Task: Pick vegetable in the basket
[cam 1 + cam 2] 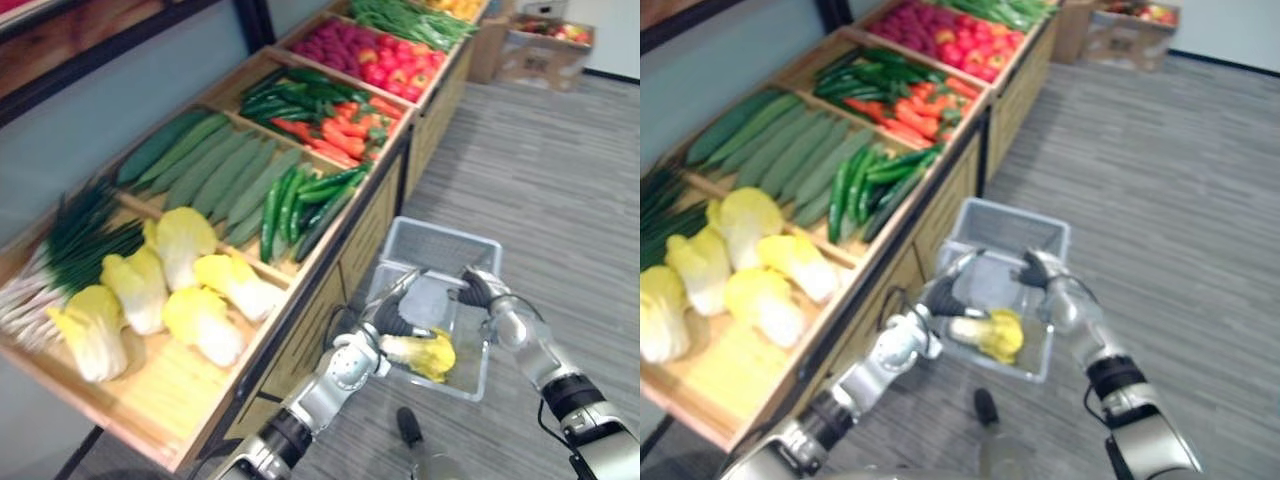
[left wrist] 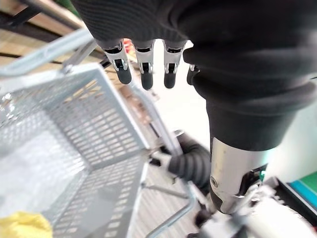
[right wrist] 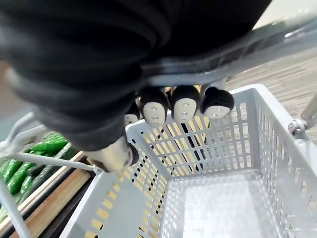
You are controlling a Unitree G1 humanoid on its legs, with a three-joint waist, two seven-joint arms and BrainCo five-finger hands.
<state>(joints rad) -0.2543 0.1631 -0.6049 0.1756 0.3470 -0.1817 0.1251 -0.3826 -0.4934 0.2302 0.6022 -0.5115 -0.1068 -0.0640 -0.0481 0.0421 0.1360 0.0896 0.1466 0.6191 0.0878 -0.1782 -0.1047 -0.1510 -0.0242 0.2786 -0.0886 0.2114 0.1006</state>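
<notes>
One frilly yellow cabbage [image 1: 428, 354] — inside slotted grey basket [image 1: 440, 243].

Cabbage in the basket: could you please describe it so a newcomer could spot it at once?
Find the wooden vegetable stand; before it, the right robot hand holds a grey mesh basket by its handle. In the basket's near corner lies the cabbage: pale stem, yellow leaves, the one cabbage not on the stand.

Left hand [image 2: 144, 67] straight-fingered, right hand [image 3: 184, 106] curled round handle [image 3: 237, 52]
</notes>
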